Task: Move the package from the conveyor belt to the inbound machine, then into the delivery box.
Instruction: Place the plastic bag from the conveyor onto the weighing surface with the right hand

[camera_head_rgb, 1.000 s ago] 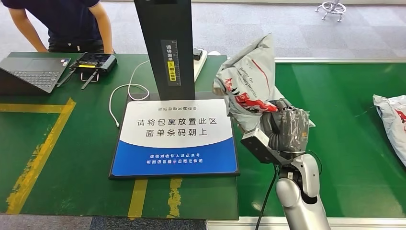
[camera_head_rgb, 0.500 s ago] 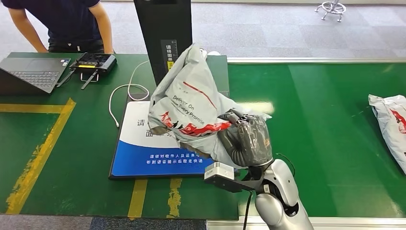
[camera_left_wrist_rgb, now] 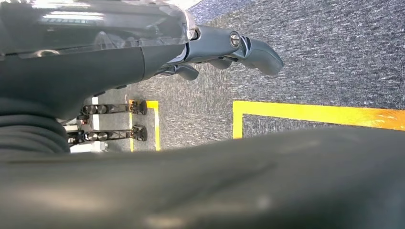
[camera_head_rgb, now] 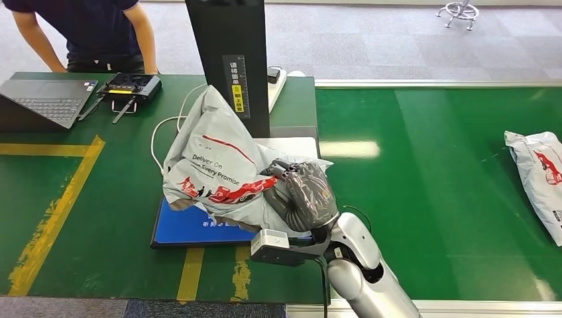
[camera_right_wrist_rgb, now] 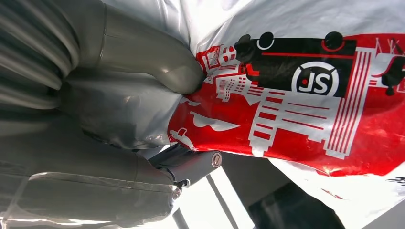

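- Currently the package [camera_head_rgb: 219,165], a grey poly mailer with red print, is held over the inbound machine's scan pad [camera_head_rgb: 199,228]. Its lower edge covers most of the blue-and-white panel; whether it rests on the pad or hangs just above cannot be told.
- The right robot hand [camera_head_rgb: 301,195] is clamped on the package's near right end. In the right wrist view the thumb [camera_right_wrist_rgb: 153,62] presses into the red printed band.
- The left robot hand [camera_left_wrist_rgb: 224,47] hangs over grey floor with yellow tape lines and holds nothing; whether its fingers are spread or curled cannot be told.
- The machine's black column [camera_head_rgb: 228,59] stands directly behind the package on the green counter [camera_head_rgb: 79,199].
- A second package [camera_head_rgb: 537,172] lies on the conveyor belt [camera_head_rgb: 431,165], well apart to the right.
- A laptop [camera_head_rgb: 46,99] and a person [camera_head_rgb: 86,30] are at the counter's far left.
- Step in hand, judged: placing the package on the scan pad; transfer to the delivery box is not yet done.
- Next move calls for: laying the package flat within the pad area, clear of the column, then releasing the grip.
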Action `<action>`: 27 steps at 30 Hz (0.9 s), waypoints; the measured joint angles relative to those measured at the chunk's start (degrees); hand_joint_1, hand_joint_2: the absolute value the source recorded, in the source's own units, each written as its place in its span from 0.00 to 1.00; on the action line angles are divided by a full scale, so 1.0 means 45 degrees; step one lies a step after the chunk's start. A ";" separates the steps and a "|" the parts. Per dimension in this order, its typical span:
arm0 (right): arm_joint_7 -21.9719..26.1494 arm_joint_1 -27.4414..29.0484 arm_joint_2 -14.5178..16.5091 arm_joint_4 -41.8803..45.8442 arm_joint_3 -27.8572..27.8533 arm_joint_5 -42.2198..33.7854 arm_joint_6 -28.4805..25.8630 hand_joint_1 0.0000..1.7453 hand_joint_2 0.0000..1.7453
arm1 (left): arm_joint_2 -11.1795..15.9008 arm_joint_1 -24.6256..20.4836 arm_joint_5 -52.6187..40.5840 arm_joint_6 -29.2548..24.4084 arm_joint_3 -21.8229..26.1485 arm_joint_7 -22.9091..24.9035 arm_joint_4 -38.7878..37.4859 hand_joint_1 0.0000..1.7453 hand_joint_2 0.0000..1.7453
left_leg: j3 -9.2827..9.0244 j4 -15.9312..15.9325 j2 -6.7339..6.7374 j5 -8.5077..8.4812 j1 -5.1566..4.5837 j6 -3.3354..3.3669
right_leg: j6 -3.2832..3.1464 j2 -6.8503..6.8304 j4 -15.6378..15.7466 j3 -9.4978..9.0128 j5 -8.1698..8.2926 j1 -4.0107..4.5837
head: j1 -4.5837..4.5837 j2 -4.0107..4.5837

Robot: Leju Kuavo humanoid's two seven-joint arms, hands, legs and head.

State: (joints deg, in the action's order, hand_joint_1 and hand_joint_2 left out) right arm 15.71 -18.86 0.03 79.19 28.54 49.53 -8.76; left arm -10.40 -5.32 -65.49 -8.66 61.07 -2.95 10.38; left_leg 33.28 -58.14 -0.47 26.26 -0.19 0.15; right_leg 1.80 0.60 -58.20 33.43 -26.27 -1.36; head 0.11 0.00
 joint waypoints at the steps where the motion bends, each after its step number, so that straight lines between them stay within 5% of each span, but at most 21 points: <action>1: 0.0060 -0.0167 0.0068 -0.0258 0.0080 -0.0130 0.0032 1.00 1.00 | -0.0001 -0.0003 -0.0010 0.0000 0.0000 0.0002 0.0000 0.00 0.00 | 0.0000 0.0000 0.0000 0.0000 0.0000 0.0000 | 0.0000 0.0000 0.0000 0.0000 0.0000 0.0000 | 0.0001 0.0000; 12: 0.0234 -0.2277 0.1201 -0.3467 0.0766 -0.0944 -0.0016 1.00 1.00 | -0.0005 -0.0024 -0.0135 0.0007 -0.0005 -0.0009 0.0000 0.00 0.00 | 0.0000 0.0000 0.0000 -0.0006 0.0002 -0.0004 | -0.0002 0.0000 -0.0004 0.0001 0.0001 0.0002 | 0.0000 0.0000; 24: 0.0101 -0.3863 0.2130 -0.6650 0.1117 -0.0656 -0.1598 1.00 1.00 | -0.0005 -0.0037 -0.0373 0.0058 -0.0029 -0.0055 0.0000 0.00 0.00 | 0.0006 -0.0001 0.0001 -0.0008 0.0002 -0.0001 | 0.0000 0.0001 -0.0004 0.0006 0.0003 0.0001 | 0.0000 0.0000; 27: -0.0068 -0.4191 0.2391 -0.7324 0.1168 -0.0303 -0.2083 0.30 1.00 | -0.0005 -0.0041 -0.0373 0.0058 -0.0029 -0.0053 0.0000 0.00 0.00 | 0.0005 -0.0001 0.0001 -0.0008 0.0003 -0.0001 | 0.0000 0.0001 -0.0004 0.0007 0.0003 0.0002 | 0.0000 0.0000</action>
State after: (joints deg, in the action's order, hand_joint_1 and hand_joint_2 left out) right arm 15.40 -37.72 10.79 46.24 33.79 48.17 -18.14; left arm -10.43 -5.50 -67.17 -8.39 60.94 -3.19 10.38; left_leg 33.30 -58.14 -0.46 26.22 -0.17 0.15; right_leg 1.80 0.61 -58.22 33.46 -26.25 -1.35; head 0.11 0.00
